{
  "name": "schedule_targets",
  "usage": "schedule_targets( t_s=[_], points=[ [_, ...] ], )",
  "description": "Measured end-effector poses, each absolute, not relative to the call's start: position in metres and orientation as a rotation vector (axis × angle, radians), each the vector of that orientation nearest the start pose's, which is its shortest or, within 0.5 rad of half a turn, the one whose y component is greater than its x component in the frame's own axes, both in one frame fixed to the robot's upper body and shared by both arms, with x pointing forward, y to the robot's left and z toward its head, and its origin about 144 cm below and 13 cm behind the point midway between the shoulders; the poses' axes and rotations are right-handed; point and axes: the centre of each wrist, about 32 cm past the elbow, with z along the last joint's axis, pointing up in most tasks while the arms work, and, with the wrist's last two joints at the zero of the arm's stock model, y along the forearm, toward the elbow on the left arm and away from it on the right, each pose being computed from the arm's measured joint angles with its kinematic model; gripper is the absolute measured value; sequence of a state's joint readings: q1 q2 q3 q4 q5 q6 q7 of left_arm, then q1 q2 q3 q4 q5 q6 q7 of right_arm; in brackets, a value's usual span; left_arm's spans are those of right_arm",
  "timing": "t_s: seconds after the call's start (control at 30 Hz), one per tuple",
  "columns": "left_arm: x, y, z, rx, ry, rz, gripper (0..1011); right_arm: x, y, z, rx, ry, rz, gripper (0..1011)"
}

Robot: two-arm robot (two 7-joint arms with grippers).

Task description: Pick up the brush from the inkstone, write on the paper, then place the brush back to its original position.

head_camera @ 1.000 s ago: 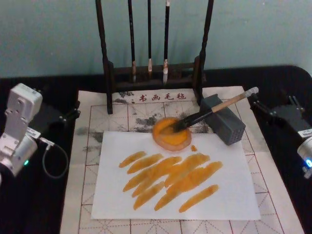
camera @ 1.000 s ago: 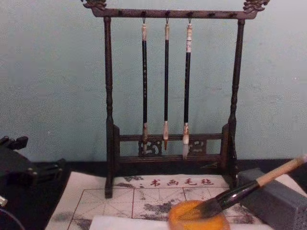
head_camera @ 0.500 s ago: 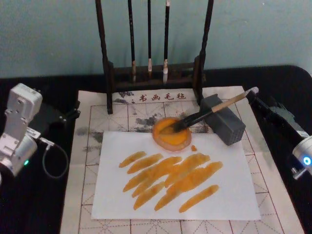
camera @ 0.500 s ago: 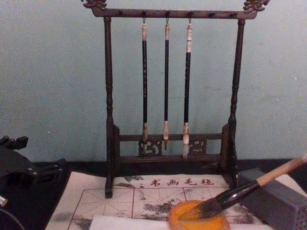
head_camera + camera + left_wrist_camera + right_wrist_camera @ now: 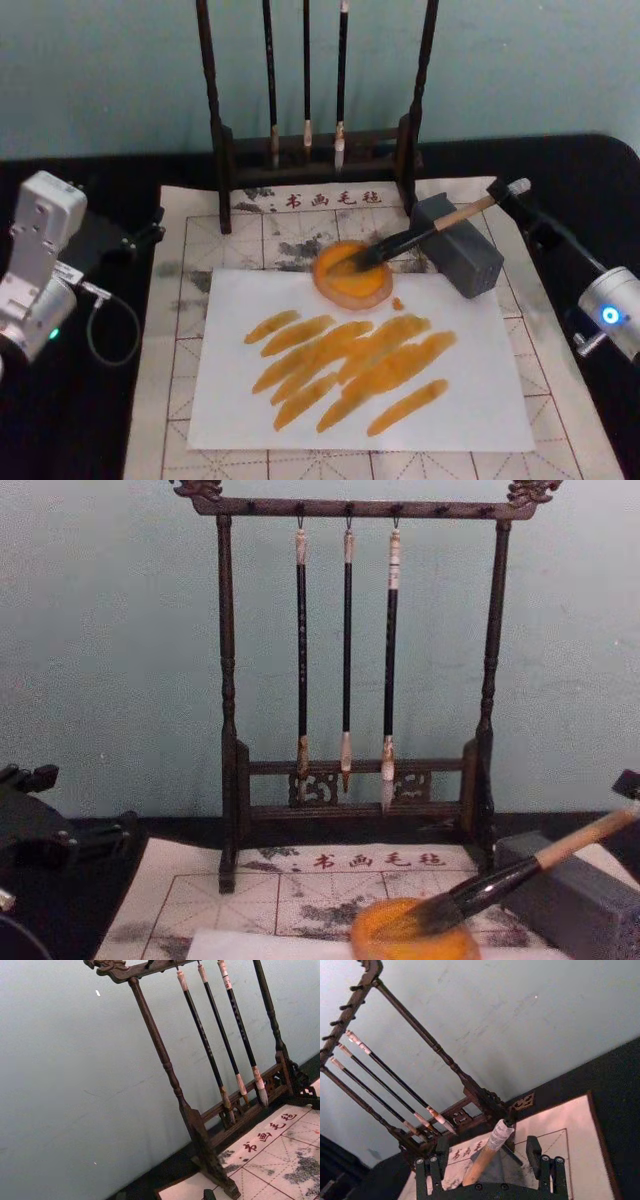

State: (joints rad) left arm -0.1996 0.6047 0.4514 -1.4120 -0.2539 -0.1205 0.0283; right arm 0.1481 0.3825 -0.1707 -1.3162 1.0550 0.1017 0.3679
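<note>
With the left gripper [image 5: 148,235] sitting idle at left, the right gripper [image 5: 487,1152], open and empty, is straddling the handle tip of the brush [image 5: 420,235], whose tuft is resting in the orange inkstone [image 5: 350,290], and is probably risking the brush pivoting loose from so far-out a grip.

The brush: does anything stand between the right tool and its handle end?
Nothing visible does. The right tool is open, with the pale handle end of the brush already between its two sides. The left tool sits parked at the left.
</note>
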Motion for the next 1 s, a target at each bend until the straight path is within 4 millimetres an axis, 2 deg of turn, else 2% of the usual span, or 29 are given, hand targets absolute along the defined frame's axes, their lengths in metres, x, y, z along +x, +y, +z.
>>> schedule_targets(
  t_s=[0.43, 0.7, 1.0],
  points=[
    [0.489, 0.310, 1.140, 0.304, -0.285, 1.248, 1001, 0.505, -0.312, 1.109, 0.450, 0.741, -1.078, 1003],
    [0.489, 0.310, 1.140, 0.304, -0.285, 1.248, 1001, 0.516, -0.305, 1.105, 0.495, 0.773, -1.048, 1002],
    [0.489, 0.310, 1.140, 0.304, -0.285, 1.248, 1001, 0.518, -0.302, 1.103, 0.540, 0.804, -1.038, 1003]
  ],
)
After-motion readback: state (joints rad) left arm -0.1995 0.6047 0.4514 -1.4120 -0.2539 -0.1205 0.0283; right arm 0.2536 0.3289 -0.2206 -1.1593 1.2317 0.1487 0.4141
